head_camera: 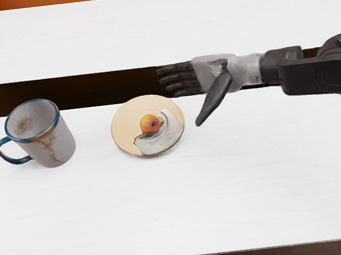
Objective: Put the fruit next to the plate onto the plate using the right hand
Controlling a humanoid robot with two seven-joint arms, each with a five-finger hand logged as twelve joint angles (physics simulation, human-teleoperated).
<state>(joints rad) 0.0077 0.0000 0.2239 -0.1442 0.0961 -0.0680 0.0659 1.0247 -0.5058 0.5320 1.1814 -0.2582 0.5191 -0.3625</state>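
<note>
table point(227, 189): matt white | mug point(42, 139): worn glazed ceramic | plate point(124, 123): smooth tan | fruit point(150, 124): glossy

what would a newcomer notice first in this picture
The small red-and-yellow round fruit lying on the round tan plate near the middle of the white table draws the eye first. Up and to the right of the plate, the dark grey right robot hand hangs open, holding nothing. At far left stands a grey ceramic mug with a blue rim and handle.
</note>
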